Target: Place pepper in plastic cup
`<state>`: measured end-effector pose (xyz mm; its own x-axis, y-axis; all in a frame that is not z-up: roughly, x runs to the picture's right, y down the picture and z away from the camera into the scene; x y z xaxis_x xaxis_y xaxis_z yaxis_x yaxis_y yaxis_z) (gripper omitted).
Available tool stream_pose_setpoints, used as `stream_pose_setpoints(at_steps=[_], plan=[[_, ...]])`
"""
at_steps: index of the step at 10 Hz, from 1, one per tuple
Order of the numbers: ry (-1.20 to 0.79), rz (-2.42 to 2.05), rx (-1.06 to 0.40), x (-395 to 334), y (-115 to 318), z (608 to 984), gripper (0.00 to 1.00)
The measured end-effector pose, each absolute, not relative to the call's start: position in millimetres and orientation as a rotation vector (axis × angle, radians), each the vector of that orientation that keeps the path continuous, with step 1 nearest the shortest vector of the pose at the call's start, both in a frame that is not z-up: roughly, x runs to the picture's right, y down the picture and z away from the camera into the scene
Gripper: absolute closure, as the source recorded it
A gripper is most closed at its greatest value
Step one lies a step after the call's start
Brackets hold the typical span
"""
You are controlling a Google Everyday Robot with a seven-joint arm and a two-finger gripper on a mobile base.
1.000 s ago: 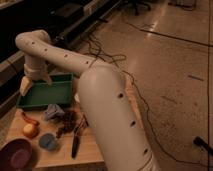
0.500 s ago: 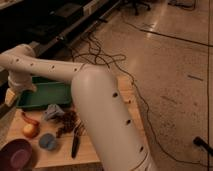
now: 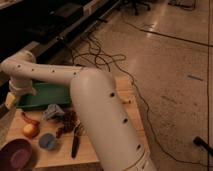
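The pepper (image 3: 28, 120), small, slender and red-orange, lies on the wooden table (image 3: 107, 150) near its left side, just above a round yellow-orange fruit (image 3: 30, 131). A small blue plastic cup (image 3: 47, 142) stands to the right of the fruit, toward the front. My white arm (image 3: 100, 115) reaches from the lower middle up to the left, then bends down. My gripper (image 3: 10, 100) hangs at the table's far left, beside the left end of the green tray (image 3: 47, 95), above and left of the pepper and apart from it.
A purple bowl (image 3: 17, 155) sits at the front left corner. A grey-blue crumpled thing (image 3: 52, 111), a dark brownish cluster (image 3: 67, 122) and a black tool (image 3: 76, 141) lie mid-table. Cables (image 3: 100, 55) run over the floor behind the table.
My arm has swung left; the gripper has moved from over the green tray out to the table's left edge and lower.
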<state>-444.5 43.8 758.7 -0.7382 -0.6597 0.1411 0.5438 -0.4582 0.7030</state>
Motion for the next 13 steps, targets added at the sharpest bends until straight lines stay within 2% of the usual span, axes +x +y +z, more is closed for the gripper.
stream_pose_setpoints(at_steps=[4, 13], plan=[[-1.022, -2.2, 0.185, -448.1, 45.5, 761.7, 0.2], [-1.129, -2.182, 0.105, -484.6, 102.8, 818.4, 0.2]])
